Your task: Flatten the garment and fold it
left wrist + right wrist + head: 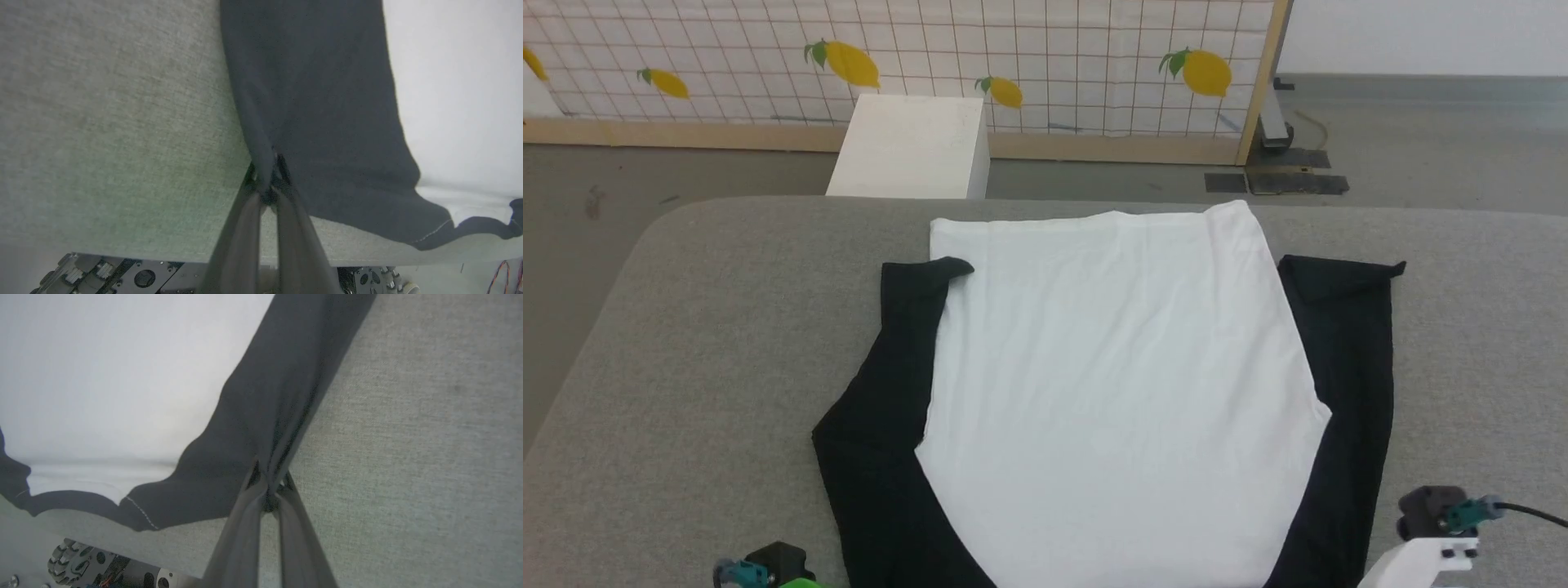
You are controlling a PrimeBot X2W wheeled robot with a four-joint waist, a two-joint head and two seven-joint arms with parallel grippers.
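The shirt [1111, 392] is lying spread on the grey tabletop [703, 343], its long axis running straight away from the robot, with the hem far and the neckline by the front edge. The left pincer [267, 179] and right pincer [269, 479] are each pinching black sleeve cloth at the near corners. Bare tabletop is lying open on both sides.

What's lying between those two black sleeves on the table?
The shirt's white body, spread fairly flat with nothing on top. The head view shows it, flanked by the left sleeve and right sleeve.
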